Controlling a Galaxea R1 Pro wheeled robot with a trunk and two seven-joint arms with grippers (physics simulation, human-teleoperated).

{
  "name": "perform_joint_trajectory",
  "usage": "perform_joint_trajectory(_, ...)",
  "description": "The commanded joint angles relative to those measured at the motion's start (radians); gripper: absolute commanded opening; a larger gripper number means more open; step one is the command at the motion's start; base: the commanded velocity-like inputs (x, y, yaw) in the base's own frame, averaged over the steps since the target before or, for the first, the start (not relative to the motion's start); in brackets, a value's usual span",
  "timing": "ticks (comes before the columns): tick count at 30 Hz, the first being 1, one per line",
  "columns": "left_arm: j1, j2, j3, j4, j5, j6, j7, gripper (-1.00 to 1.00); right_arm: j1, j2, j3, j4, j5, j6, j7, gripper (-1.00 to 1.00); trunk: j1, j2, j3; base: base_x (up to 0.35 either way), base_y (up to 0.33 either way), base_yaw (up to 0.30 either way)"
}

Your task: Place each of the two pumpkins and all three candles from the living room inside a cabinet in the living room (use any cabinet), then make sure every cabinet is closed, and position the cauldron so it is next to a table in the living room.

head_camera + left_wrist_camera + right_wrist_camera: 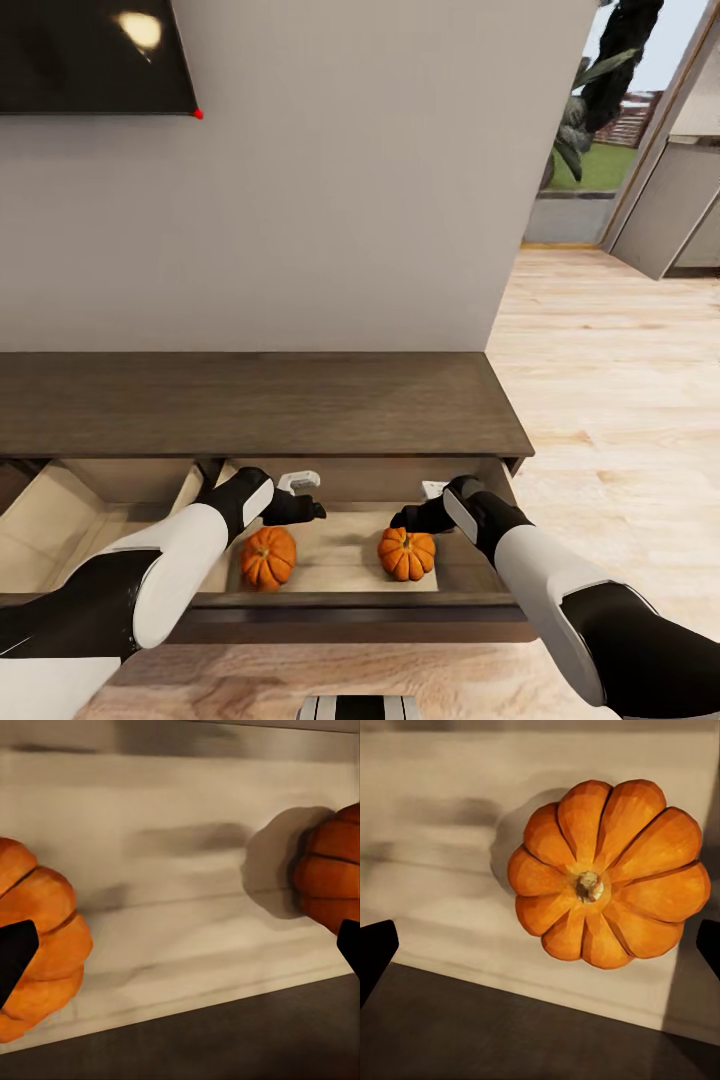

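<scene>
In the head view the cabinet (260, 400) runs along the wall, its right end stopping short of open wood floor (620, 400). A drawer (350, 610) stands pulled out under the top, its dark front edge nearest the robot and a slanted divider on its left. Two pumpkins sit well apart on the pale drawer bottom: the left pumpkin (268, 557) just below the left pincer (305, 505), the right pumpkin (407, 554) just below the right pincer (412, 517). Both pincers hang inside the drawer, in front of the edge of the top. In the left wrist view the left pincer's fingertips (15, 956) stand wide apart and hold nothing; one pumpkin (45, 945) lies beside one tip, the other (334, 870) by the far tip, bare bottom between. In the right wrist view the right pincer is spread wide and empty, a pumpkin (607, 874) stem-up between and beyond its tips (375, 949), near the drawer's dark edge.
</scene>
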Motion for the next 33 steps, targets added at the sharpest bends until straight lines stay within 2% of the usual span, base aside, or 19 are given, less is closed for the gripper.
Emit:
perform_joint_trajectory(1,0.000,0.000,0.007,-0.002,0.001,0.007,0.001,1.00,0.000,-0.001,0.008,-0.001,-0.009,0.004,-0.001,1.00,0.000,0.000,-0.001,0.000,0.000,0.000)
perform_joint_trajectory(25,0.000,0.000,0.006,0.026,0.001,0.010,-0.002,1.00,0.000,0.005,0.008,-0.001,-0.009,0.007,-0.003,1.00,0.000,0.000,-0.001,-0.020,0.000,0.000)
perform_joint_trajectory(29,0.000,0.000,0.006,0.026,0.001,0.012,-0.003,1.00,0.000,0.006,0.008,-0.001,-0.009,0.007,-0.003,1.00,-0.002,0.001,0.015,-0.001,0.000,0.000)
perform_joint_trajectory(33,0.000,0.000,0.006,0.024,0.000,0.045,-0.002,1.00,0.000,0.006,0.008,-0.001,-0.009,0.007,-0.003,1.00,-0.017,0.028,0.027,0.000,0.000,0.000)
